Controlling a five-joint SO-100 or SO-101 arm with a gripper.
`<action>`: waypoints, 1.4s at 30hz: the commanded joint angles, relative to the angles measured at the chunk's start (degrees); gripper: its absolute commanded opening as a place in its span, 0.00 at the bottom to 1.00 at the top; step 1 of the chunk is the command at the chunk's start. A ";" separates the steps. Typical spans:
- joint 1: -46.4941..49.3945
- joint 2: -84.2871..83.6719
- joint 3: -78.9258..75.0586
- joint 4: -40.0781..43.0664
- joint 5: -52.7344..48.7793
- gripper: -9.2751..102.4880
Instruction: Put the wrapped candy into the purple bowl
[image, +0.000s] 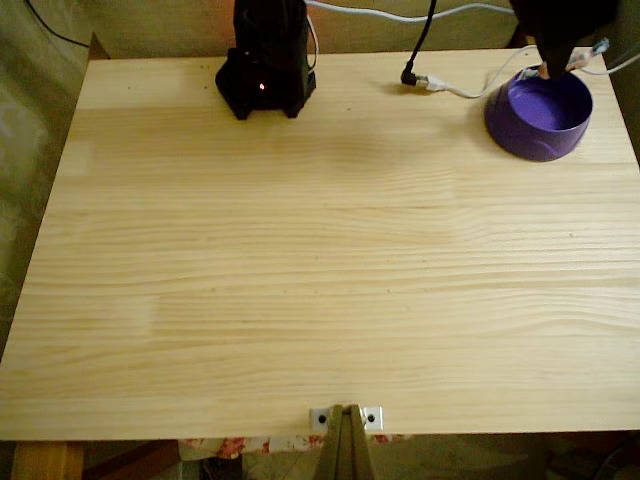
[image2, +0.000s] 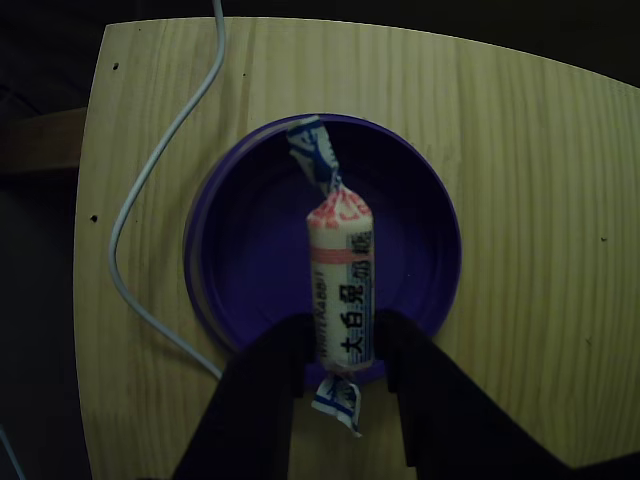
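The purple bowl (image: 530, 140) stands at the far right corner of the wooden table in the fixed view. My gripper (image: 548, 62) hangs just above its far rim. From the other view I look straight down into the bowl (image2: 250, 250). There my gripper (image2: 343, 352) is shut on the wrapped candy (image2: 340, 260), a pinkish-orange and white cylinder with dark characters and twisted ends. The two dark fingers (image2: 290, 360) pinch its lower end. The candy hangs over the inside of the bowl, and I cannot tell whether it touches the floor of the bowl.
A white cable (image2: 150, 190) curves along the table beside the bowl, and a black plug (image: 410, 75) lies left of it. The arm's black base (image: 265, 75) stands at the far edge. A metal bracket (image: 345, 417) sits at the near edge.
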 joint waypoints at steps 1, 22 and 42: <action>-0.44 0.79 -5.10 -1.49 0.18 0.10; 3.87 -0.44 -12.92 0.88 1.67 0.09; 61.96 62.75 34.54 -9.67 10.90 0.09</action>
